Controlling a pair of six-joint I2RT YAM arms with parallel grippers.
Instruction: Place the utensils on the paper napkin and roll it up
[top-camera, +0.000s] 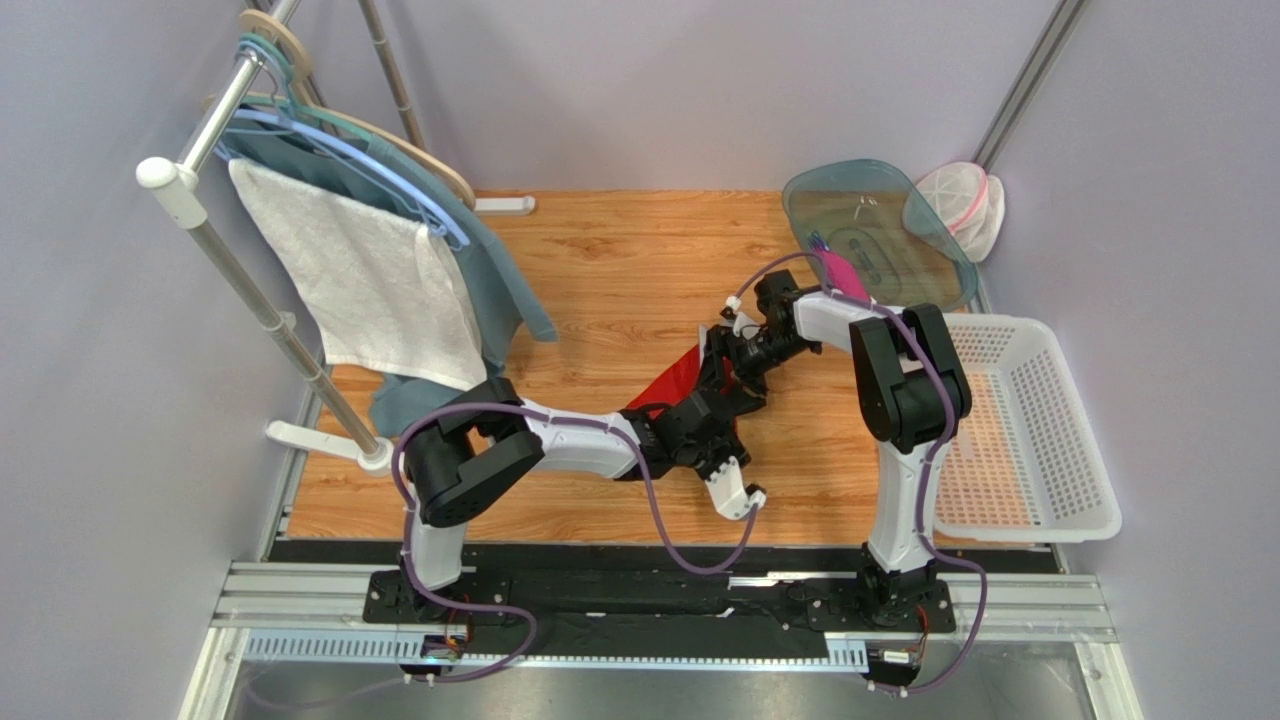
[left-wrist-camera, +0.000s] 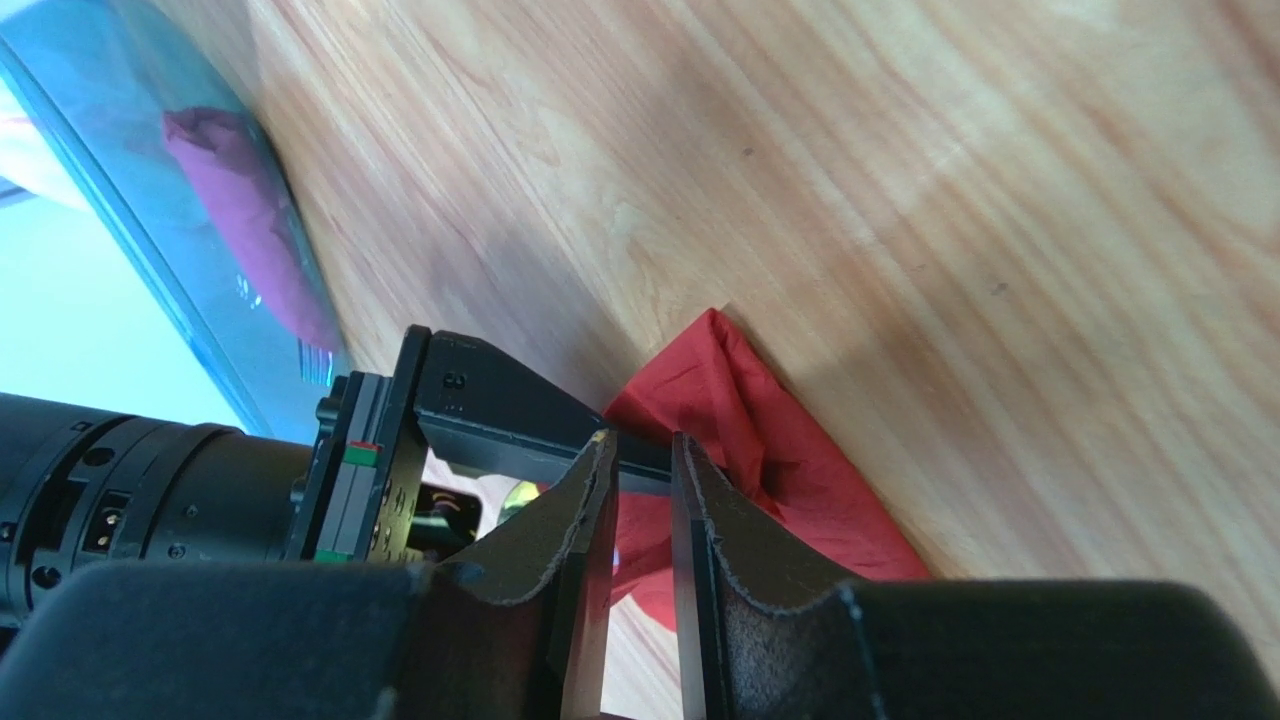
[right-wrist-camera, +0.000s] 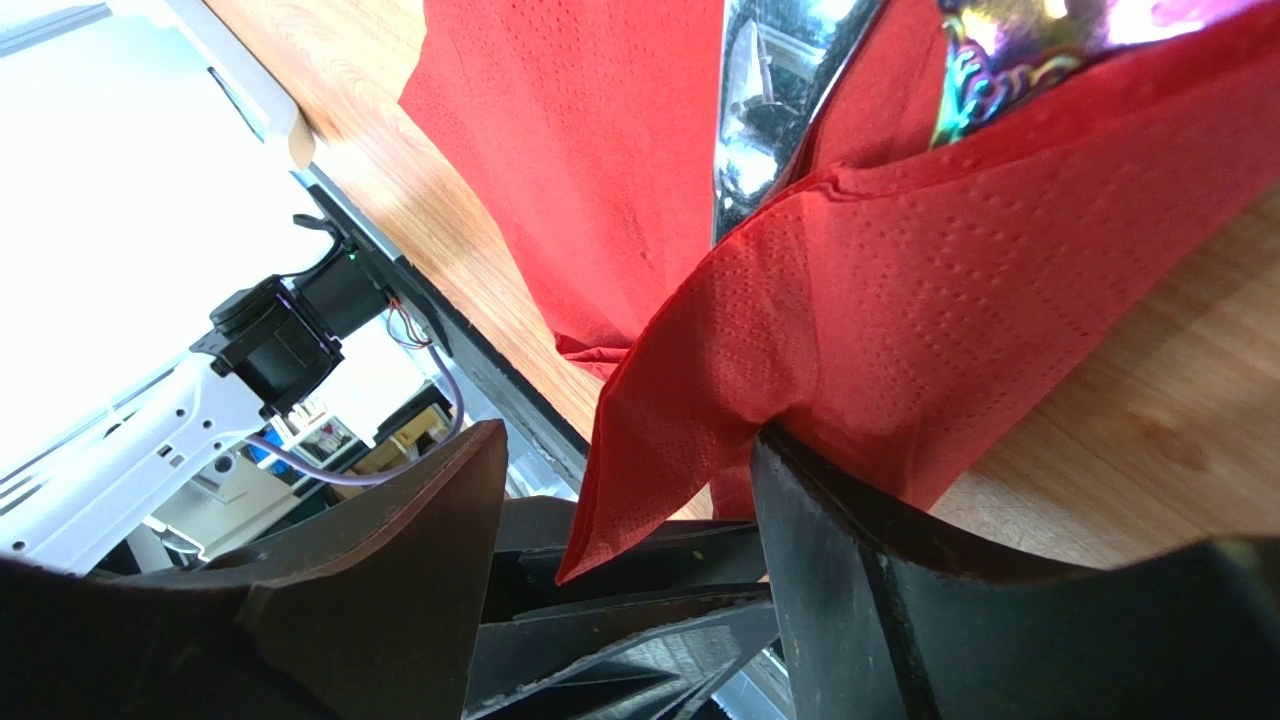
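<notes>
Right pincer (right-wrist-camera: 628, 450) is standing wide: one finger (right-wrist-camera: 406, 585) is hanging clear, while the other is carrying a folded flap of the red napkin (right-wrist-camera: 902, 300), which is draping over it and dipping into the gap without being pinched. Left pincer (left-wrist-camera: 643, 450) is showing only a narrow slit between its fingers (left-wrist-camera: 721, 555). Red is showing through the slit, but I cannot tell whether anything is being clamped. Just past the right pincer's fingertips a shiny piece of cutlery (right-wrist-camera: 759, 120) is poking out from under the fold, its long axis running straight ahead of the pincer, away from the fingers. Only a short stretch is showing, so I am not counting pieces. From the left pincer the napkin is lying just ahead and slightly to the right, bunched on the table (left-wrist-camera: 902, 180), with the right pincer's black body crossing immediately in front. In the overhead view both pincers are meeting over the napkin at mid-table, with a red corner peeking out on the left arm's side. Judgement: the right arm is sitting nearer the loose flap, so the rolling is likely depending on turning that flap across the cutlery's length. Farther beyond the pincers a clear-lidded tub (top-camera: 872, 225) is sitting, and a white basket (top-camera: 1052, 435) is lying off the right pincer's outer side.
</notes>
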